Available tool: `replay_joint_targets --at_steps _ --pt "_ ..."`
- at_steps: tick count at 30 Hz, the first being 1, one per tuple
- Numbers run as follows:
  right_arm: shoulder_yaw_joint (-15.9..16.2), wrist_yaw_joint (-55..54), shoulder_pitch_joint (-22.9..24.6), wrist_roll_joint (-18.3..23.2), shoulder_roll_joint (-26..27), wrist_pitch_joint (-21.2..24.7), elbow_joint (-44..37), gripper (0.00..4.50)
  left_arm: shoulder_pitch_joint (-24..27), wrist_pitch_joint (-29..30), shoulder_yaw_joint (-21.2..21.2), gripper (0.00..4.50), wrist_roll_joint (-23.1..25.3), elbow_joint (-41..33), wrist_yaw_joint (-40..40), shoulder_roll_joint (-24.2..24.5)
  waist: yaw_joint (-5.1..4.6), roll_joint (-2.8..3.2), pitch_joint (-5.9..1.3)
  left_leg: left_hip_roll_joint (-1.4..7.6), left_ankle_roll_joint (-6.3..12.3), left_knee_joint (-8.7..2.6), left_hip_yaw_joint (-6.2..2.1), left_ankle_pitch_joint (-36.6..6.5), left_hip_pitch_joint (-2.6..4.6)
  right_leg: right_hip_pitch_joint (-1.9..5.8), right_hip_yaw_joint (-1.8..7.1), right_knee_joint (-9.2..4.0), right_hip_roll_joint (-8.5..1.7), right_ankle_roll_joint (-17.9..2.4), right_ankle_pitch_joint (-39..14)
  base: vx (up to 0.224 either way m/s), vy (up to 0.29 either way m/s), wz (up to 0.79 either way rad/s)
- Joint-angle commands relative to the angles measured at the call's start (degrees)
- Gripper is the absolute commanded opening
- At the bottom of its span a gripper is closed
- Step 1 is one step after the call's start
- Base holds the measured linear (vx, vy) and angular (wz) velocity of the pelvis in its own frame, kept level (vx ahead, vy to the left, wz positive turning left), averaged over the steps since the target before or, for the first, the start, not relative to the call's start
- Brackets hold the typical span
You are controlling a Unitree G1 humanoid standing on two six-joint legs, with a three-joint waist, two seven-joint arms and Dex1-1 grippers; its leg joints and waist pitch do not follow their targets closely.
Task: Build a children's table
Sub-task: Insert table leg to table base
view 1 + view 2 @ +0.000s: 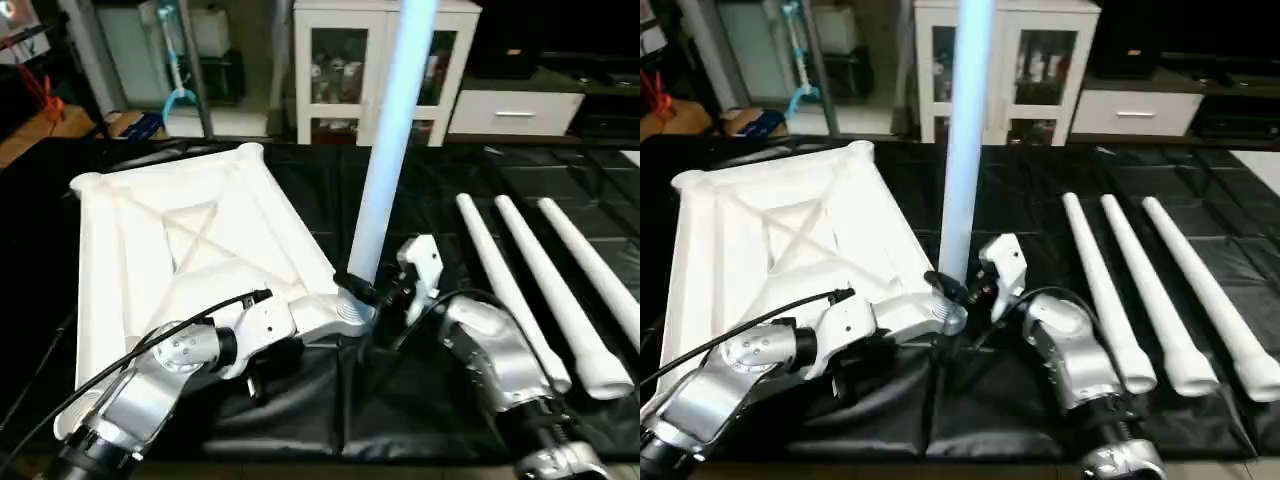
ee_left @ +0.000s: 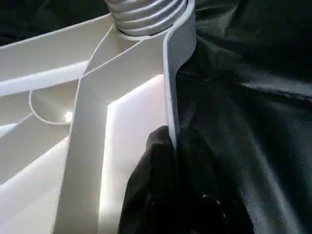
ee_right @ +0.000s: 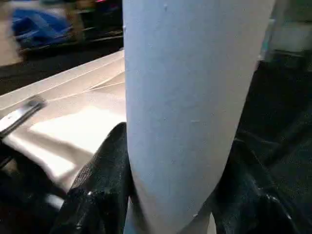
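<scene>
White plastic forms the square tabletop (image 1: 190,250), which lies upside down on a black quilted cover (image 1: 420,390) with its ribbed underside facing up. Raised ribs run diagonally across the panel, and a round socket (image 1: 352,308) with ringed threads sits at each corner.

One leg (image 1: 385,150), a long, smooth, tapered tube, stands upright in the near corner socket, the one nearest the right arm. The right gripper (image 1: 372,292) is clamped around the base of this leg just above the socket; in the right wrist view one black finger (image 3: 100,190) presses against each side of the tube, with the jaws held about half open by the tube's width.

The left gripper (image 2: 170,146) is nearly fully closed on the thin edge wall of the tabletop, a short way along from the same corner socket. In the left wrist view the black finger (image 2: 151,195) lies against the inner face of that wall, with the threaded socket just beyond.

Three spare legs (image 1: 545,285) lie side by side on the cover to the right of the right arm, well apart from the tabletop, with their flared ends toward the robot.

Behind the work area stands a white cabinet (image 1: 385,70) with glass doors; small items sit on its shelves, too small to identify. A low white drawer unit (image 1: 515,110) stands beside it.
</scene>
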Motion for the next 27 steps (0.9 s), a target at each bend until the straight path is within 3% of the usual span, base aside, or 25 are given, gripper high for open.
replay_joint_targets --at_steps 1,3,6,8,10,12,13,14,15,16,17,18,19,20,21,22,23,24,25,26,27 --pt "-3.7 -11.1 2.2 -5.7 -1.9 2.7 10.9 1.88 -1.2 1.0 -0.2 0.0 1.1 -0.4 1.1 -0.6 -1.21 1.16 0.36 4.66 -8.14 -6.79 -4.66 -47.7 2.06 -2.06 1.92 -6.95 -4.13 -3.6 -36.4 -0.075 0.019 -0.12" --pt "-5.3 -16.4 0.5 -5.5 -0.6 1.4 12.0 1.88 -2.6 3.3 0.2 0.0 0.9 -0.1 2.6 -2.5 -1.9 1.28 0.34 4.59 -8.16 -7.23 -4.84 -48.6 1.66 -1.35 1.33 -6.92 -4.02 -3.8 -34.0 -0.08 0.032 -0.15" --pt "-6.1 -20.7 -0.9 -5.8 0.6 0.3 12.9 1.88 -3.9 5.1 0.2 0.0 1.3 0.6 4.5 -4.5 -2.13 1.7 0.44 4.62 -8.36 -8.07 -4.63 -49.9 1.84 -1.03 0.68 -6.92 -3.57 -4.5 -29.7 -0.071 0.043 -0.16" --pt "-6.1 -23.4 -1.8 -6.4 1.4 -0.5 13.5 1.88 -4.8 6.2 0.0 0.0 1.7 1.4 5.6 -5.9 -2.31 2.0 0.65 4.52 -8.31 -8.38 -4.07 -50.0 2.38 -1.32 0.39 -7.22 -3.39 -5.3 -27.5 -0.063 0.034 -0.07" --pt "-6.1 -27.1 -3.1 -7.2 2.3 -0.8 15.1 1.88 -6.2 7.1 -0.6 0.0 2.9 3.2 7.2 -7.3 -2.37 1.94 0.94 4.35 -7.99 -8.84 -3.55 -51.1 2.55 -1.42 -0.16 -7.48 -2.93 -4.9 -28.6 -0.065 0.027 -0.04" --pt "-5.4 -30.0 -4.3 -8.0 2.8 -1.0 17.1 1.88 -7.3 8.0 -1.1 0.0 3.9 4.6 8.8 -8.4 -2.26 2.09 1.18 4.32 -7.45 -9.67 -2.78 -51.7 2.34 -1.03 -1.05 -7.14 -2.44 -4.8 -29.3 -0.071 0.016 0.0" --pt "-4.7 -32.0 -5.1 -9.0 3.0 -1.4 18.1 1.88 -8.1 8.7 -1.1 0.0 4.4 5.5 10.0 -9.3 -1.91 2.5 1.48 4.58 -7.47 -11.52 -1.69 -53.2 1.34 0.06 -2.44 -5.58 -1.4 -4.9 -28.4 -0.08 -0.006 0.02" --pt "-3.9 -35.1 -6.3 -10.4 3.4 -2.0 19.6 1.88 -9.7 9.8 -1.1 0.0 5.2 6.8 12.2 -10.6 1.84 2.87 0.52 5.52 -8.66 -16.33 1.81 -50.4 -2.04 3.66 -1.21 3.71 -0.59 -6.1 -17.8 -0.112 -0.05 0.13" --pt "-3.9 -35.3 -6.3 -10.5 3.5 -2.0 19.7 1.88 -9.8 9.8 -1.1 0.0 5.3 6.9 12.3 -10.7 1.12 0.45 0.11 4.69 -7.52 -14.43 3.09 -43.7 0.51 1.27 0.31 0.85 -0.88 -5.3 -20.9 -0.112 -0.05 0.13" --pt "-3.6 -36.9 -6.9 -11.2 3.6 -2.4 20.3 1.88 -10.5 10.1 -1.1 0.0 5.7 7.4 13.1 -11.2 0.71 -1.12 0.24 3.0 -8.02 -7.11 2.22 -36.6 5.08 -4.54 1.94 -6.36 -3.74 -4.9 -34.5 0.006 -0.12 0.28" --pt "-3.5 -38.1 -7.3 -11.7 3.7 -2.8 21.0 1.88 -11.0 10.4 -1.2 0.0 6.0 7.8 13.7 -11.6 -0.46 -0.99 1.63 -0.27 0.2 4.94 -5.98 -6.1 0.18 -0.48 7.1 -10.4 -11.31 -6.7 -51.3 0.124 -0.046 -0.22" --pt "-3.4 -38.5 -7.6 -11.9 3.8 -3.0 21.4 1.88 -11.3 10.5 -1.3 0.0 6.4 8.0 14.3 -11.9 -0.46 -0.99 1.63 -0.27 0.2 4.94 -5.98 -6.1 0.18 -0.48 7.1 -10.4 -11.31 -6.7 -51.3 0.124 -0.046 -0.22" --pt "-3.4 -39.7 -8.1 -12.2 3.9 -3.6 22.2 1.88 -12.1 10.6 -1.6 0.0 7.4 8.5 15.2 -12.1 0.92 -0.08 0.26 2.1 -2.82 -1.69 -5.99 -5.4 -2.96 3.83 3.35 -5.98 -7.46 -6.8 -34.2 0.058 0.074 -0.35" --pt "-3.4 -40.2 -8.4 -12.3 4.0 -4.1 22.7 1.88 -12.4 10.5 -1.8 0.0 7.8 8.8 15.5 -12.2 0.89 0.81 -0.51 3.95 -4.72 -3.54 -5.03 -8.2 3.87 -2.01 1.0 -4.1 -1.48 -8.8 -8.2 -0.039 0.02 0.3" --pt "-3.5 -40.3 -8.6 -12.2 4.0 -4.4 23.0 1.88 -12.6 10.4 -1.8 0.0 8.0 9.1 15.8 -12.4 -0.39 1.3 -0.09 4.18 -5.52 -4.57 -3.05 -15.0 4.11 -2.01 0.79 -3.32 -0.8 -12.5 2.8 -0.039 0.02 0.3" --pt "-3.7 -40.6 -8.9 -12.1 4.2 -4.9 23.6 1.88 -12.9 10.3 -1.8 0.0 8.1 9.5 16.1 -12.6 -0.5 1.59 0.4 3.94 -4.98 -5.4 -2.37 -22.9 3.34 -1.37 0.95 -4.1 -0.91 -12.9 -2.4 -0.067 -0.027 0.41" --pt "-4.0 -40.7 -9.1 -11.9 4.3 -5.4 23.8 1.88 -13.0 10.2 -1.9 0.0 8.2 9.6 16.2 -12.7 -1.18 1.01 1.19 3.2 -4.59 -5.09 -1.42 -37.3 5.03 -3.15 0.59 -6.6 -0.96 -10.5 -20.4 -0.045 -0.014 0.22" --pt "-4.0 -40.7 -9.1 -11.9 4.3 -5.4 23.8 1.88 -13.0 10.2 -1.9 0.0 8.2 9.6 16.2 -12.7 -1.55 1.21 1.38 2.94 -4.7 -4.88 -1.58 -41.1 5.79 -3.75 0.08 -7.43 -1.2 -8.5 -27.2 -0.045 -0.014 0.22" --pt "-4.2 -40.8 -9.3 -11.8 4.5 -6.0 24.2 1.88 -13.2 10.1 -2.0 0.0 8.3 9.9 16.5 -12.8 -2.11 0.96 0.94 2.99 -4.41 -5.13 -2.43 -41.4 4.79 -2.48 -0.19 -7.77 -2.0 -5.4 -30.5 0.0 0.0 0.0" --pt "-4.4 -41.3 -9.5 -11.9 4.7 -7.2 24.2 1.88 -13.3 9.8 -2.3 0.0 8.5 10.2 16.9 -12.6 -2.23 1.05 0.55 3.45 -4.31 -5.9 -2.93 -40.0 3.76 -1.5 -0.03 -7.52 -2.4 -5.0 -26.7 0.0 0.0 0.0" --pt "-4.5 -41.3 -9.6 -11.8 4.8 -7.6 24.3 1.88 -13.2 9.7 -2.3 0.0 8.5 10.2 17.0 -12.6 -2.04 1.03 0.11 3.63 -3.84 -6.28 -2.93 -35.8 2.76 -0.44 0.38 -7.01 -2.89 -6.1 -20.9 0.0 0.0 0.0"
